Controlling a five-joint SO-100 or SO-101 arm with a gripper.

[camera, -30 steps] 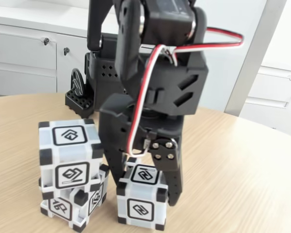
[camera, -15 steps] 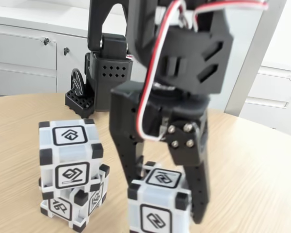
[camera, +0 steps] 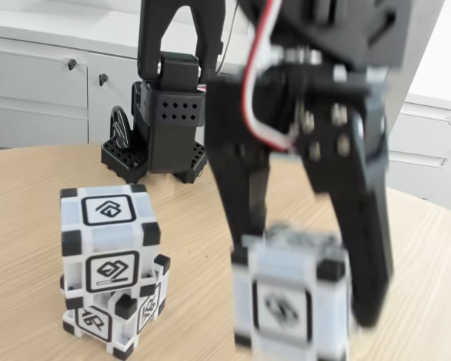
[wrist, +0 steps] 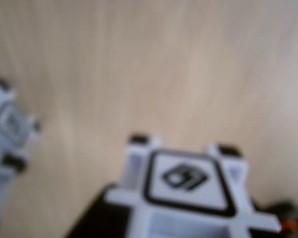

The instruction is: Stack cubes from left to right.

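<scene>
Claw (camera: 308, 289) clamped on cube (camera: 289, 301) | two-cube stack (camera: 111, 267) at left

Bright even daylight, motion blur, soft focus

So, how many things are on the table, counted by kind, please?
Cubes, white with black corner blocks: 3 (the top cube stacked on the bottom cube, and the held cube between the fingers of the gripper)
Black robot arm base: 1
Total: 4
</scene>
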